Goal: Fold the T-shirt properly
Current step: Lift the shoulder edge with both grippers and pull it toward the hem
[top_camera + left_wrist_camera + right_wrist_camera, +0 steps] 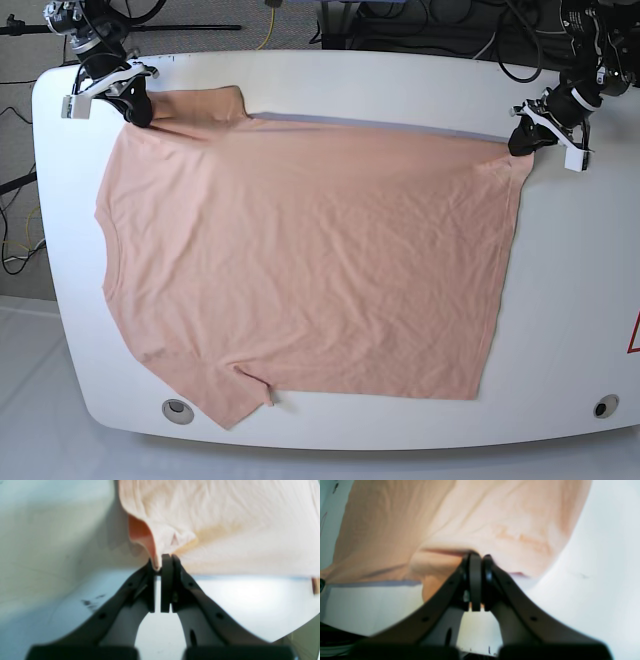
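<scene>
Across the white table [560, 300] the T-shirt [300, 260] is spread flat, its far edge drawn taut, presumably for folding. One corner is clamped by the left gripper [524, 141], the other by the right gripper [138, 110].

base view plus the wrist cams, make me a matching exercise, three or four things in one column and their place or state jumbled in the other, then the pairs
Column 1:
1. T-shirt
2. left gripper
3. right gripper
4. table

Column 2:
a. shut on the shirt's far corner at the base view's left
b. white, bare along the base view's right side
c. spread flat, salmon-pink
d. shut on the shirt's far corner at the base view's right

Pairs: 1-c, 2-d, 3-a, 4-b
</scene>
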Controlling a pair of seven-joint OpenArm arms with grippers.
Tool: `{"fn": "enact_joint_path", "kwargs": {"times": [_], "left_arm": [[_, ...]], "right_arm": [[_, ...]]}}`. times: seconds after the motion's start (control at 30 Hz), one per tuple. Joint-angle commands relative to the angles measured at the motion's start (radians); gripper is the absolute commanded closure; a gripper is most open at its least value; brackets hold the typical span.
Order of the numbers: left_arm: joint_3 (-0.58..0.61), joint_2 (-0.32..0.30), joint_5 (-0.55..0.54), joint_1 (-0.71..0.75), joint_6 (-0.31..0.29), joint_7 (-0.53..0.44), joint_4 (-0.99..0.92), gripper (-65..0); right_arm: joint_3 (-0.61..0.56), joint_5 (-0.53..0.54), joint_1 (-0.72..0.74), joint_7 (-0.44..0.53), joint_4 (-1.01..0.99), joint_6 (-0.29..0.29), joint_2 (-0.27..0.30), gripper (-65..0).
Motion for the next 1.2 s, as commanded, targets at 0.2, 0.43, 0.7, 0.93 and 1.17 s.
{"fn": "enact_joint_path", "kwargs": {"times": [0.2, 0.43, 0.7, 0.93, 1.17], "left_arm": [[-0.104, -0.003, -0.005, 0.029, -0.009, -0.027, 0.014, 0.0], [-0.117, -0.002, -0.004, -0.028, 0.001, -0.002, 0.022, 0.0], [-0.102, -0.002, 0.002, -0.075, 0.005, 0.001, 0.019, 0.0], [-0.091, -0.001, 0.006, -0.105, 0.014, 0.002, 0.016, 0.0], [-0.075, 0.002, 0.004, -0.138, 0.029, 0.009, 0.009, 0.0]], "right_arm": [[-0.017, 0.010, -0.045, 0.020, 0.052, 0.010, 0.010, 0.0], [-0.008, 0.026, -0.018, 0.015, 0.078, 0.010, 0.008, 0.0], [-0.015, 0.021, -0.001, 0.011, 0.076, 0.010, 0.004, 0.0], [-0.023, 0.009, 0.024, 0.006, 0.065, 0.010, 0.002, 0.0], [-0.018, 0.005, 0.076, -0.013, 0.068, 0.010, 0.001, 0.0]]}}
